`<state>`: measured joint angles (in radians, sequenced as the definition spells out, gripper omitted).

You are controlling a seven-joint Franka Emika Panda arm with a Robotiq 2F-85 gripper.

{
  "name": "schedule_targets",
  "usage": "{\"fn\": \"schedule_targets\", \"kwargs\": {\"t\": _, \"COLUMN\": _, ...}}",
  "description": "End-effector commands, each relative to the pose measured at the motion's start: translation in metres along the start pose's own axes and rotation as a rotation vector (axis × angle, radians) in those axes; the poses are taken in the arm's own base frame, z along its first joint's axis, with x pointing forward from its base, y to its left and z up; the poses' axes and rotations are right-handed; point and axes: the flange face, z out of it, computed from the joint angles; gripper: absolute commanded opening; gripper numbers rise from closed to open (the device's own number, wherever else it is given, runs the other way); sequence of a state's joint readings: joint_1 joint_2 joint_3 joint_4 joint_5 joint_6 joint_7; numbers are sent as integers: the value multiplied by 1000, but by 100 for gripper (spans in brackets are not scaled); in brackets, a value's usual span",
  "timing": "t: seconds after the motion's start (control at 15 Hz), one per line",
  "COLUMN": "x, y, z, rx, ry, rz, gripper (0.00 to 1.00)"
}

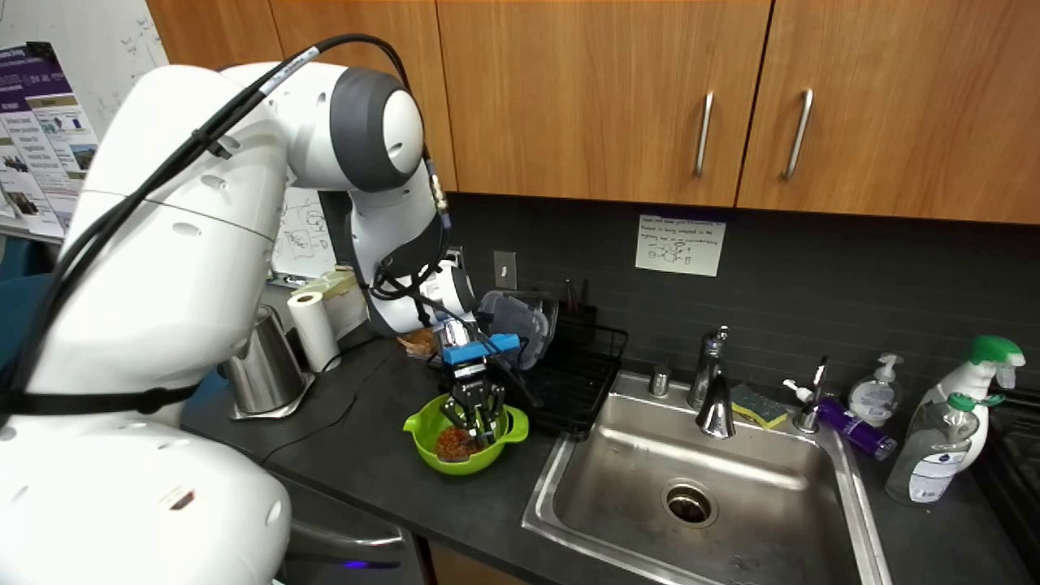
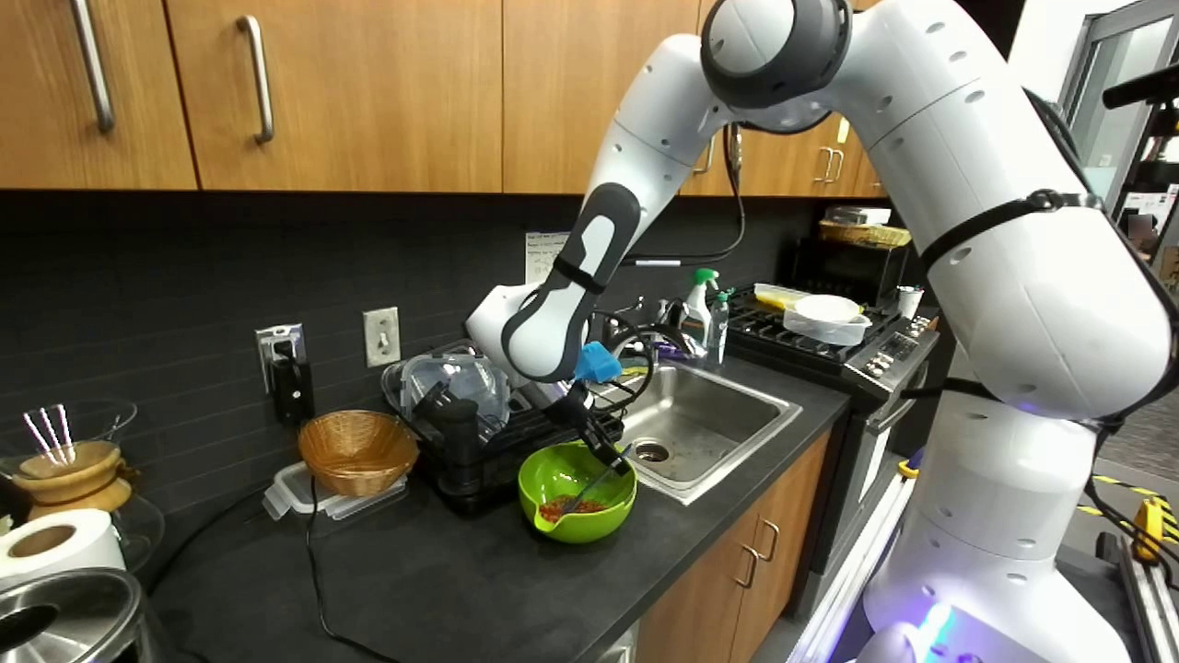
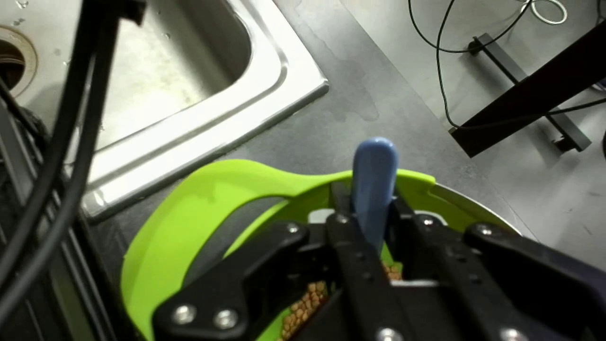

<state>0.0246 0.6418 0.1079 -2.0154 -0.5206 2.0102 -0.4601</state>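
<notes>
Your jaws are closed on a blue-handled utensil (image 3: 375, 182), its rounded end poking out between them in the wrist view. You have it slanting down into the green bowl (image 2: 597, 528), with its lower end among the small brown pieces (image 1: 455, 443) at the bottom, the tip hard to make out. The bowl stands upright on the worktop (image 2: 442, 580), its looped grip (image 3: 161, 265) toward the sink (image 1: 617, 504), near but apart from the metal rim. Right beside the bowl, you can see the black rack (image 1: 569, 410), with a clear tub (image 2: 461, 387) leaning in it. In an exterior view, a wicker basket (image 2: 357, 451) sits on a flat clear container (image 2: 355, 505) beside the rack. Well apart from your jaws, a kettle (image 1: 264, 366) and a paper roll (image 1: 313, 329) stand together, and a sponge (image 1: 760, 404) lies behind the basin, by the faucet (image 1: 717, 410).
</notes>
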Motion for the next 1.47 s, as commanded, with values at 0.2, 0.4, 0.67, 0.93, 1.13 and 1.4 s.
{"fn": "schedule_targets", "kwargs": {"t": 0.2, "x": -25, "y": -12, "z": -12, "rx": -4, "ry": -59, "rz": 31, "gripper": 5}}
{"fn": "schedule_targets", "kwargs": {"t": 0.4, "x": -30, "y": -16, "z": -23, "rx": -23, "ry": -71, "rz": 34, "gripper": 5}}
{"fn": "schedule_targets", "kwargs": {"t": 0.67, "x": -34, "y": -19, "z": -28, "rx": -11, "ry": -92, "rz": 38, "gripper": 5}}
{"fn": "schedule_targets", "kwargs": {"t": 0.93, "x": -38, "y": -17, "z": -15, "rx": 31, "ry": -125, "rz": 39, "gripper": 5}}
{"fn": "schedule_targets", "kwargs": {"t": 1.13, "x": -41, "y": -15, "z": -7, "rx": 47, "ry": -146, "rz": 42, "gripper": 5}}
{"fn": "schedule_targets", "kwargs": {"t": 1.4, "x": -37, "y": -12, "z": -3, "rx": 53, "ry": -151, "rz": 33, "gripper": 5}}
